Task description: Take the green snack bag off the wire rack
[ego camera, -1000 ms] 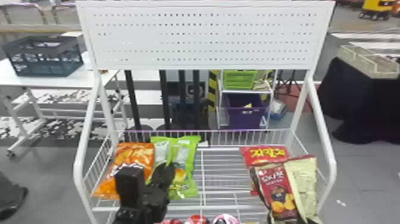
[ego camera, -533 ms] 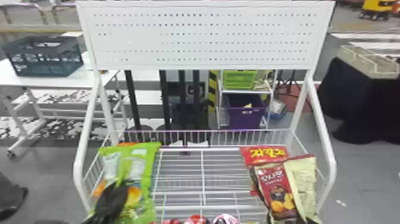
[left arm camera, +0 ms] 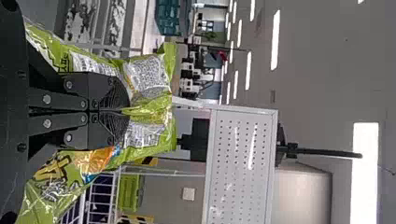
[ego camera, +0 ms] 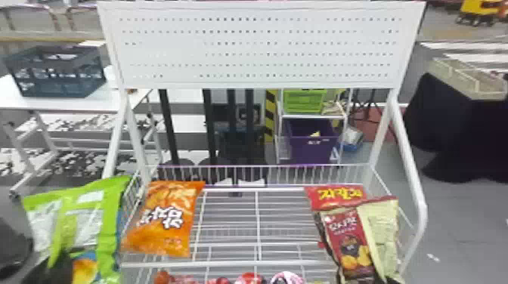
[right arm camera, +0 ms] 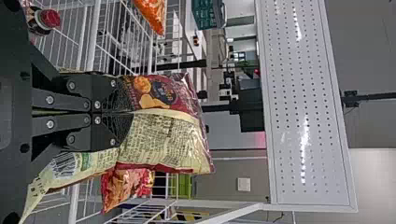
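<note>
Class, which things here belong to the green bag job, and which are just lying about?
Belong to the job:
green snack bag
left end effector, holding it
wire rack

Just lying about:
orange snack bag
red snack bag
purple bin
dark crate

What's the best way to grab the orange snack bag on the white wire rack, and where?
Probably by a fold across its middle, from above: the orange snack bag has its broad printed face turned up. Come in slightly from the right, since its left edge lies close to the rack's side, while its right edge borders bare white wires.
</note>
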`<state>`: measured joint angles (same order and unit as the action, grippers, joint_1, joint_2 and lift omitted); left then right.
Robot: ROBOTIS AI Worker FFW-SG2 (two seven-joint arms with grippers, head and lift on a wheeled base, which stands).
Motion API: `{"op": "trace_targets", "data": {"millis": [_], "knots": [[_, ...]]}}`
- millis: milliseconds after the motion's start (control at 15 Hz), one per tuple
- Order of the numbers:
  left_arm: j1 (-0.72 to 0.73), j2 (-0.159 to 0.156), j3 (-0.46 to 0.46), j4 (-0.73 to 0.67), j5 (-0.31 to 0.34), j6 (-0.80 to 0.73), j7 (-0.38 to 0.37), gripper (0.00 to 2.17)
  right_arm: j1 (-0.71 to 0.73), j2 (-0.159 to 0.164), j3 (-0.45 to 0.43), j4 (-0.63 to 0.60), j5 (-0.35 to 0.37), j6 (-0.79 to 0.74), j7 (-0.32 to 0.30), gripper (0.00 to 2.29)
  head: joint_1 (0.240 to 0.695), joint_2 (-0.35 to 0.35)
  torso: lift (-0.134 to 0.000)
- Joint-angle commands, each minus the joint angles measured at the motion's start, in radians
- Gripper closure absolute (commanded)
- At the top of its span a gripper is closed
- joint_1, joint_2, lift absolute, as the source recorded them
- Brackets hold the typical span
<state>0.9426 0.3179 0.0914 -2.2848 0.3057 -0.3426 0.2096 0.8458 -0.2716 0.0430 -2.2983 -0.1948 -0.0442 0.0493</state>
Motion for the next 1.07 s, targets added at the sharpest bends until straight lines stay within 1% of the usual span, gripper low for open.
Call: {"op": "trace_targets", "data": {"millis": [0, 67, 200, 1000], "knots": [[0.033, -0.019, 0.036, -0.004, 0.000, -0.035, -0.001, 1.71, 0.001, -0.003, 0.003, -0.004, 0.000, -0.002, 0.001, 2.24, 0.499, 0.000, 0.000], [0.041, -0.025, 0.051, -0.010, 0.000, -0.035, -0.001, 1.71, 0.003, -0.003, 0.003, -0.006, 0.000, 0.001, 0.001, 2.24, 0.499, 0.000, 0.000], [0.047, -0.026, 0.062, -0.013, 0.000, -0.035, -0.004, 1.71, 0.007, -0.003, 0.003, -0.007, 0.000, -0.006, 0.001, 2.24, 0.499, 0.000, 0.000], [0.056, -0.045, 0.062, -0.022, 0.000, -0.048, -0.006, 1.71, 0.022, -0.001, 0.001, -0.016, 0.000, -0.021, 0.001, 2.24, 0.499, 0.000, 0.000]]}}
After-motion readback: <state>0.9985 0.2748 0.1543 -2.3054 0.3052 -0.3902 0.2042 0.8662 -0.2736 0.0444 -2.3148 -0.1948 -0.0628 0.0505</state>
